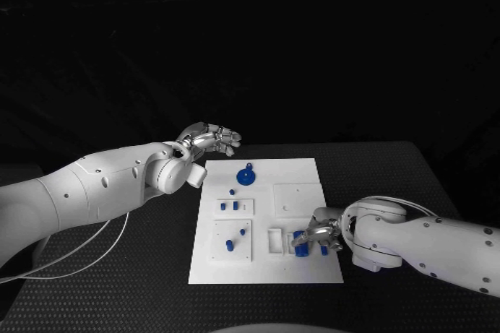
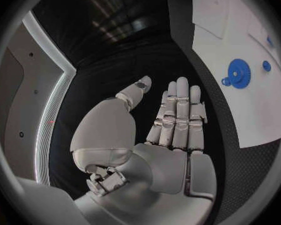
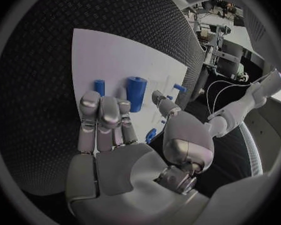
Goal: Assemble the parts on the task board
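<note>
Right hand hovers with fingers apart, apparently holding nothing, over the upright blue cylinder at the near right of the task board on the counter; left hand idles open; grip low, lift plumb.

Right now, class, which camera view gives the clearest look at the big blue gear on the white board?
The left wrist view: the blue gear lies unobstructed on the board, its teeth visible. The head view shows the gear small, near the board's far end. In the right wrist view I cannot pick it out.
</note>
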{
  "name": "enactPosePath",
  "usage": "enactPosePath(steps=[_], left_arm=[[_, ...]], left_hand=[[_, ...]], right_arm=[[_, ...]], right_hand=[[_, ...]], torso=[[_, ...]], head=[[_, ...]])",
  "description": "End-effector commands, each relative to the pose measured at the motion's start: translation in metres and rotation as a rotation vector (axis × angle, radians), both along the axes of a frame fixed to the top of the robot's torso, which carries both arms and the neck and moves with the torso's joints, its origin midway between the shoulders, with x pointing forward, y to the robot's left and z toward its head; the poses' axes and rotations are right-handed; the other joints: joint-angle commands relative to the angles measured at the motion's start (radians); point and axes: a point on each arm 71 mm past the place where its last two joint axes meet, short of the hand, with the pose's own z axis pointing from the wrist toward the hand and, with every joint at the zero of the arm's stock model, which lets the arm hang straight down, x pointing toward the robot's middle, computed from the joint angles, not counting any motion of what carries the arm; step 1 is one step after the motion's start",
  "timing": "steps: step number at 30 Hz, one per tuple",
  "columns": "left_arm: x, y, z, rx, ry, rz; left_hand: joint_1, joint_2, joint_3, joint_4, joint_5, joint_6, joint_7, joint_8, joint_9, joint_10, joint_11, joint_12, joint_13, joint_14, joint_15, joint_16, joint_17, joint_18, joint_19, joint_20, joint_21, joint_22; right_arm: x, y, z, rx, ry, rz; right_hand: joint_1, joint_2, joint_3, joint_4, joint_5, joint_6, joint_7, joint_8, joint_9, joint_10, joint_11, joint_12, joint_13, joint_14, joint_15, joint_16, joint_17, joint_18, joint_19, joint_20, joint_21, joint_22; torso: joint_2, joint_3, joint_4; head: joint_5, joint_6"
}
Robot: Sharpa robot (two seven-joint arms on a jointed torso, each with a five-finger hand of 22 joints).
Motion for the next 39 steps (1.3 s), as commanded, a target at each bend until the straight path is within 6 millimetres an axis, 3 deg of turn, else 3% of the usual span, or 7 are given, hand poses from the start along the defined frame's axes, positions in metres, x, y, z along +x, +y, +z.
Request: enactPosePath(steps=[1, 4, 9, 20, 24, 39], left_arm=[[-0.0007, -0.0026, 0.0004, -0.013, 0.003, -0.017], [-0.001, -0.0028, -0.0002, -0.013, 0.012, -0.024], [-0.0016, -0.0041, -0.0002, -0.012, 0.013, -0.034], [-0.0019, -0.0039, -0.0001, -0.012, 0.013, -0.032], [-0.0021, -0.0037, 0.0, -0.012, 0.014, -0.033], [-0.0019, -0.003, -0.0001, -0.011, 0.014, -0.031]], left_hand=[[-0.011, -0.001, -0.002, 0.007, -0.006, -0.009, 0.0, -0.005, -0.001, -0.005, 0.001, 0.0, -0.001, 0.003, 0.006, -0.005, 0.001, 0.0, 0.0, 0.005, -0.005, 0.016], [-0.011, -0.001, -0.002, 0.007, -0.006, -0.009, 0.0, -0.005, -0.001, -0.005, 0.001, 0.0, -0.001, 0.003, 0.006, -0.005, 0.002, 0.001, 0.0, 0.005, -0.005, 0.016], [-0.01, -0.004, -0.002, 0.006, -0.008, -0.013, 0.001, -0.007, -0.002, -0.009, 0.003, -0.002, -0.002, 0.001, 0.006, -0.008, 0.003, 0.001, -0.001, 0.005, -0.006, 0.017], [-0.01, -0.003, -0.003, 0.006, -0.01, -0.014, 0.002, -0.007, -0.002, -0.011, 0.003, -0.002, -0.002, 0.001, 0.007, -0.008, 0.003, 0.001, -0.001, 0.005, -0.007, 0.018], [-0.01, -0.003, -0.002, 0.006, -0.01, -0.014, 0.002, -0.007, -0.002, -0.011, 0.003, -0.001, -0.002, 0.001, 0.007, -0.008, 0.004, 0.001, -0.001, 0.005, -0.007, 0.018], [-0.01, -0.003, -0.003, 0.007, -0.01, -0.014, 0.002, -0.007, -0.002, -0.011, 0.003, -0.001, -0.002, 0.001, 0.007, -0.009, 0.004, 0.001, -0.001, 0.005, -0.008, 0.018]], right_arm=[[0.0003, 0.0002, -0.0042, -0.036, -0.013, 0.022], [0.0005, 0.0012, -0.0059, -0.046, -0.021, 0.028], [0.0002, 0.0021, -0.009, -0.058, -0.031, 0.034], [-0.001, 0.0069, -0.0096, -0.057, -0.04, 0.044], [-0.0016, 0.0075, -0.0096, -0.059, -0.042, 0.048], [-0.005, 0.0035, -0.0075, -0.019, -0.033, 0.003]], right_hand=[[-0.007, 0.005, -0.005, -0.006, -0.001, 0.01, 0.0, -0.007, -0.006, 0.0, 0.002, -0.005, 0.002, -0.008, -0.002, -0.003, -0.002, 0.052, -0.007, 0.001, 0.006, 0.005], [-0.006, 0.009, -0.006, -0.012, -0.001, 0.012, -0.001, -0.007, -0.006, 0.0, 0.001, -0.006, 0.003, -0.009, -0.003, -0.002, -0.003, 0.052, -0.007, 0.0, 0.006, 0.004], [0.006, 0.037, 0.004, -0.026, -0.001, 0.019, -0.003, -0.005, -0.004, 0.002, 0.0, -0.008, 0.005, -0.009, -0.004, -0.001, -0.006, 0.052, -0.007, 0.0, 0.006, 0.003], [0.051, 0.039, 0.055, -0.065, -0.001, 0.039, -0.007, -0.004, -0.001, 0.012, -0.004, -0.016, 0.012, -0.007, -0.007, 0.007, -0.015, 0.052, -0.004, 0.002, 0.009, 0.0], [0.095, 0.054, 0.09, -0.086, -0.002, 0.047, -0.009, -0.002, 0.001, 0.016, -0.006, -0.017, 0.014, -0.006, -0.008, 0.011, -0.017, 0.052, -0.001, 0.003, 0.011, -0.001], [0.087, 0.017, 0.11, -0.068, -0.001, 0.068, -0.013, 0.0, 0.004, 0.028, -0.01, -0.025, 0.019, 0.001, -0.009, 0.03, -0.017, 0.052, 0.005, 0.013, 0.016, -0.003]], torso=[[0.0, -0.0001, 0.0], [0.0, -0.0002, -0.0003], [0.0, 0.0003, 0.0005], [0.001, -0.0016, -0.0007], [0.001, -0.001, -0.0007], [0.001, 0.0001, -0.0022]], head=[[0.001, -0.002], [0.001, -0.003], [0.003, -0.004], [0.005, -0.006], [0.005, -0.006], [0.003, -0.005]])
